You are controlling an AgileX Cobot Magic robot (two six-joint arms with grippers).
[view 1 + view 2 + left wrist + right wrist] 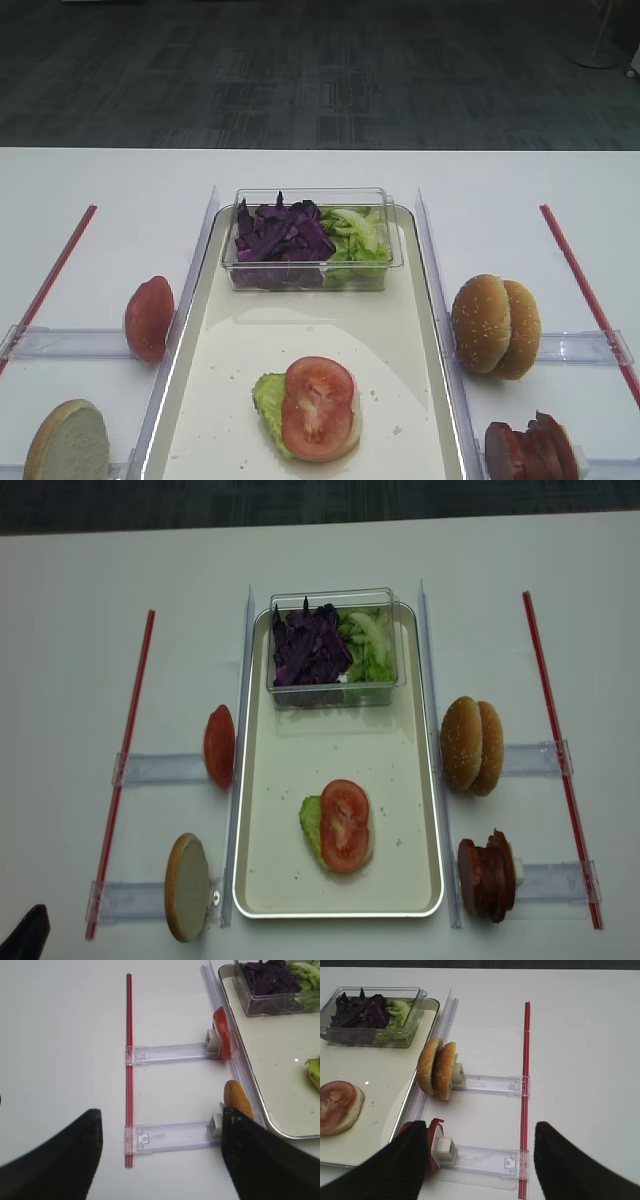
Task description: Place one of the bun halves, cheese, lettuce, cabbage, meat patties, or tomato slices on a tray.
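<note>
Tomato slice lies flat, face up, on lettuce at tray 6 o'clock. My left end effector and right end effector are partly open, both empty.

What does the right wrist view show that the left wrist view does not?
Only the right wrist view: two upright bun halves, the meat patties and the tomato slice lying on the stack. Only the left wrist view: the red tomato end piece and a single bun half. Both: the tray, the clear box of cabbage and lettuce, and open tool fingers.
</note>
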